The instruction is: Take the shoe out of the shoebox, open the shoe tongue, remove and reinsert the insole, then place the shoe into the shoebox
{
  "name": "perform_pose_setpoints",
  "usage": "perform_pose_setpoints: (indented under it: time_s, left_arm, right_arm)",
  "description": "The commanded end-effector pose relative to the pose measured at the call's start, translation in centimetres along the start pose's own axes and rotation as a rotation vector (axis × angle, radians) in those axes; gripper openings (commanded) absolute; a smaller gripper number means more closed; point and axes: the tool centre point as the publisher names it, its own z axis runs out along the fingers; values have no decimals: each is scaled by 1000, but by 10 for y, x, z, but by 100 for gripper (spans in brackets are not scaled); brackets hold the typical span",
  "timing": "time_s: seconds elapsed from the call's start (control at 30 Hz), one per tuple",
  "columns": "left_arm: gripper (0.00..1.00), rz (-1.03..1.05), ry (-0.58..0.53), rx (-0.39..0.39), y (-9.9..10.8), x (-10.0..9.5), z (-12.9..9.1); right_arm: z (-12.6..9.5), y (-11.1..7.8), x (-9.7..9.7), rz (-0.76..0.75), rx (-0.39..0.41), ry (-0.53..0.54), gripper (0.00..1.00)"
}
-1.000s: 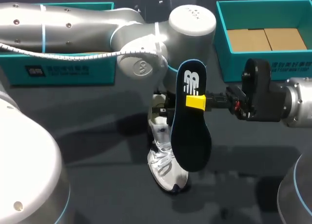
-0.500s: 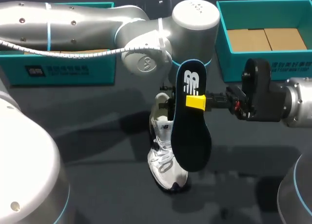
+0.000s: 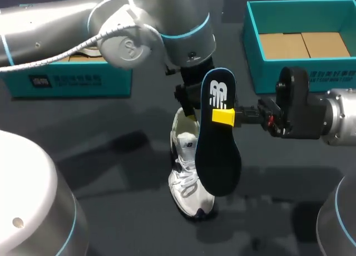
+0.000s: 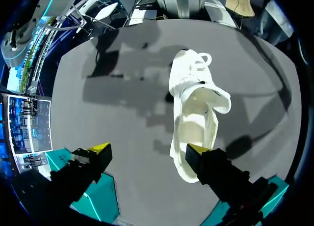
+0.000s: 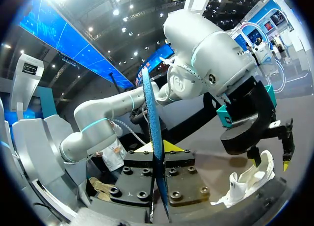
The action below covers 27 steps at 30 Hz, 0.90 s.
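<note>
White shoe half hidden behind insole pinched in right end effector; left end effector spread.

Not much legible here tbh. The insole has a white two-letter logo near its heel end. The left box has a small square logo and a line of dark characters on its front wall, the right box a similar line, both too small to read. The left arm has an embossed mark on its joint.
</note>
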Motion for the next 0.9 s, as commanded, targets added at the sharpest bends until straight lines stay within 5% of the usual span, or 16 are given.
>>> perform_pose_setpoints:
  time_s: [0.03, 0.2, 0.53, 0.73, 0.9]
  left_arm:
    - [100, 3, -140, -8, -4, 16, -6]
    - [100, -2, -146, -10, -3, 17, -6]
    - [100, 91, -477, -147, -2, -11, -44]
    - [100, 187, -701, -143, -2, -32, -74]
    - [100, 187, -701, -143, -2, -32, -74]
  right_arm:
    - [1, -2, 1, 0, -1, -4, 0]
    - [1, -2, 1, 0, -1, -4, 0]
    - [1, -2, 1, 0, -1, -4, 0]
    - [1, -2, 1, 0, -1, -4, 0]
    - [1, -2, 1, 0, -1, -4, 0]
